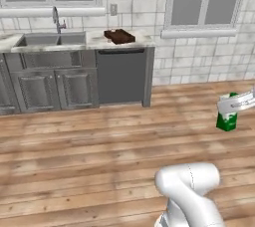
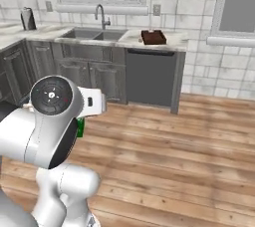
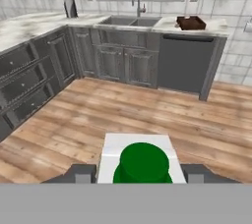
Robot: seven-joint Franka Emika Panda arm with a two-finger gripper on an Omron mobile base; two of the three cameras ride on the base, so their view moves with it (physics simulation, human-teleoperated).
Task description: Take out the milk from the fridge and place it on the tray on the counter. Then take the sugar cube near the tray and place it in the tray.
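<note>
- Nearest the hand camera: the milk (image 3: 141, 163), its white top and green cap seen from above, seated between the two dark fingertips of the gripper (image 3: 139, 174).
- Gripper state: jaws partly closed, one on each side of the carton, holding it clear of the wooden floor (image 1: 99, 136); the left base view shows the green lower part of the milk (image 1: 227, 119) hanging below the hand, well above the boards.
- Progress, as judged: the carton is out of the fridge and in transit; setting it down is not yet done.
- Goal: the tray (image 3: 191, 22) rests on the counter (image 3: 29, 24) just right of the sink (image 3: 129, 21), well apart from the gripper, across open floor.
- Remaining: carry the milk to the tray, release it there, then fetch the sugar cube; a pale speck sits at the tray's left edge in the right base view, too small to identify.
- Dishwasher panel (image 2: 151, 78) stands directly beneath the tray.
</note>
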